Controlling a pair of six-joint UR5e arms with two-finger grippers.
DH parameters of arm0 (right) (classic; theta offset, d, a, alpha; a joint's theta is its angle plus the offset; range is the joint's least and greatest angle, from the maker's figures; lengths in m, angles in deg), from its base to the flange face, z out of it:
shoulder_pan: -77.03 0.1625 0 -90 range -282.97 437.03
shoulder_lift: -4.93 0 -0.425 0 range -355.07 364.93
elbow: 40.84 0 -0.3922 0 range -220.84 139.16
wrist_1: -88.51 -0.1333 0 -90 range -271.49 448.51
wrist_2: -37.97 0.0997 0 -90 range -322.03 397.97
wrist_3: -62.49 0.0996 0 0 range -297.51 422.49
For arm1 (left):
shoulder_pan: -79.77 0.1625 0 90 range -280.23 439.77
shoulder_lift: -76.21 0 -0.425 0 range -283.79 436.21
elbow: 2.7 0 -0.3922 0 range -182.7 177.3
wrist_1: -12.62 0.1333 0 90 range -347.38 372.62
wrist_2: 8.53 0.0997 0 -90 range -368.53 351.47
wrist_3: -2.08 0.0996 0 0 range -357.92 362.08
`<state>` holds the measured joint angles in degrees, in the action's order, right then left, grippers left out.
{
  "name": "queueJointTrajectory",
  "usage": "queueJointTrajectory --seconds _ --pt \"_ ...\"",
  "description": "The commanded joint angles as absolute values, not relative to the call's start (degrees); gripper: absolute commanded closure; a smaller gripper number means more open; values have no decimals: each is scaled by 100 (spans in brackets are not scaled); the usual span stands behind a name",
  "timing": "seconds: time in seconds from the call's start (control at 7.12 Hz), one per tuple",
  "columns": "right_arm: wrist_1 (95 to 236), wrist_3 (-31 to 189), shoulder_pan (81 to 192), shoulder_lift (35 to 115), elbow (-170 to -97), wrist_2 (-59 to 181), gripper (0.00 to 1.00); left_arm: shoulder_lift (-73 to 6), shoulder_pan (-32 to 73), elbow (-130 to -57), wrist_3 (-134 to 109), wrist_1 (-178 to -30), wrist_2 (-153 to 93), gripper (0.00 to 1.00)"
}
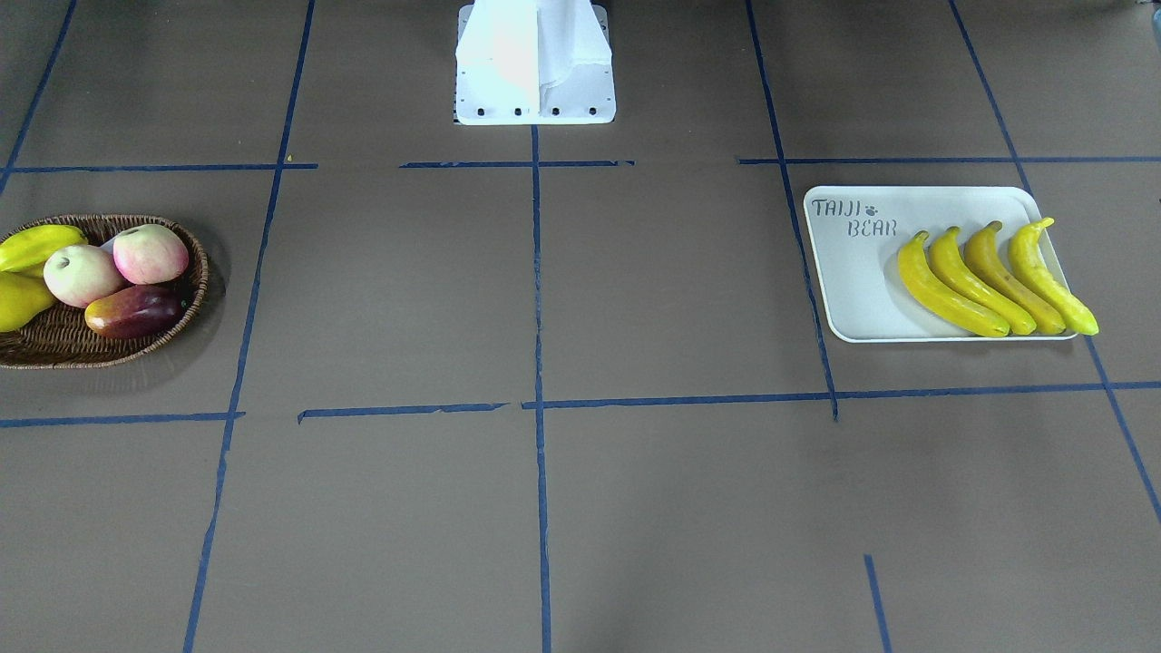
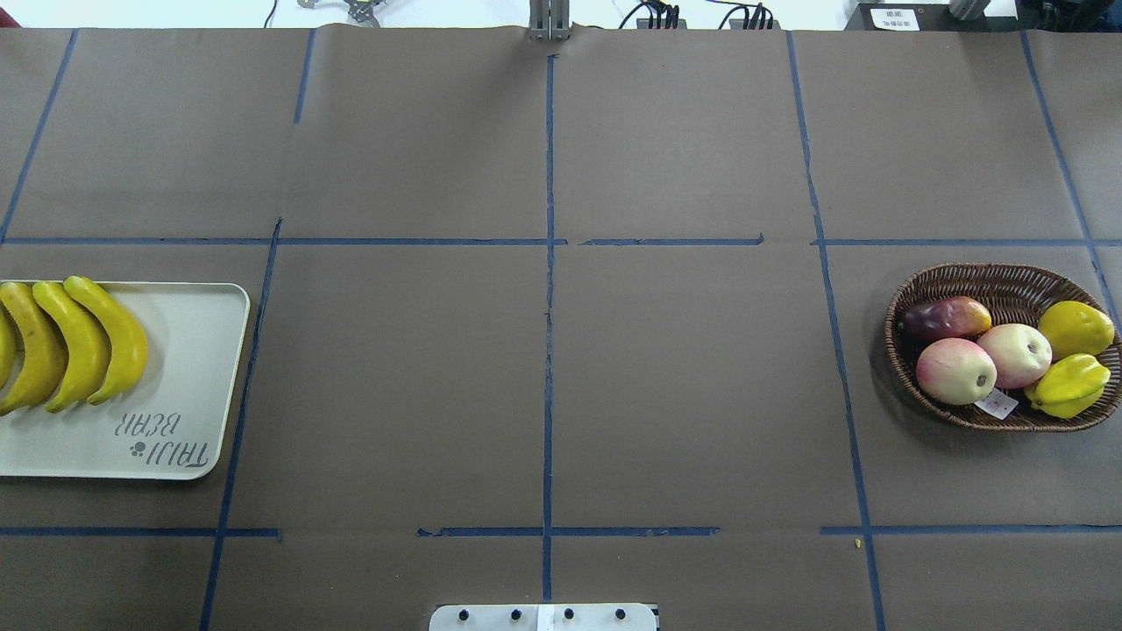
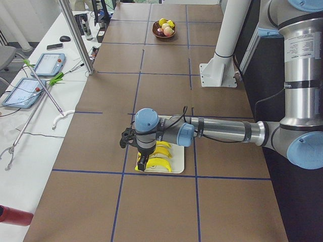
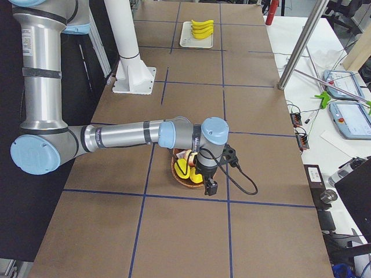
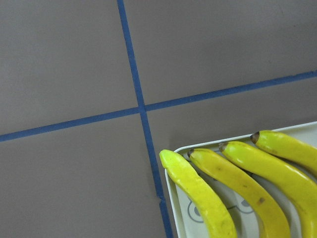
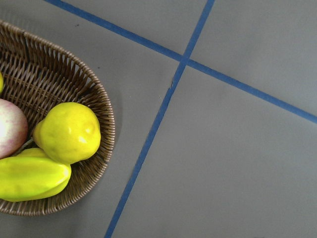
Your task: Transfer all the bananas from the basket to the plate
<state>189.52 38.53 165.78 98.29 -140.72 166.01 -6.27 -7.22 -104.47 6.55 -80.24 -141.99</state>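
Several long yellow bananas (image 1: 993,281) lie side by side on the cream plate (image 1: 853,272) printed "TAIJI BEAR"; the overhead view has the bananas (image 2: 74,346) and plate (image 2: 193,368) at its left edge. The brown wicker basket (image 1: 195,272) holds two pink apples, a dark red mango, a yellow pear-shaped fruit and a stubby yellow-green fruit. My left gripper (image 3: 142,164) hangs over the plate's outer end. My right gripper (image 4: 208,185) hangs over the outer side of the basket (image 4: 181,180). Both grippers show only in the side views, so I cannot tell whether either is open or shut.
The white robot pedestal (image 1: 535,73) stands at the table's middle edge. Blue tape lines cross the brown table. A metal pole (image 3: 75,35) and a side bench with tablets (image 3: 45,64) run along the table's far side.
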Motion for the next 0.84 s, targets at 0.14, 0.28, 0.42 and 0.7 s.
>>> queueJointTrajectory --seconds 0.14,0.28,0.42,0.7 --pt "18949 4438 16624 9932 -13804 16857 1 -535 -900 -10458 779 -7368 -14195 0" --pt "18949 4429 16624 9967 -13804 16858 1 -622 -892 -10021 736 -7377 -14203 0" --pt "18949 4429 16624 9968 -13813 16849 1 -718 -892 -9852 761 -7395 -14229 0" --pt "18949 4429 16624 9976 -13778 16841 1 -597 -909 -9886 753 -7727 -14536 0"
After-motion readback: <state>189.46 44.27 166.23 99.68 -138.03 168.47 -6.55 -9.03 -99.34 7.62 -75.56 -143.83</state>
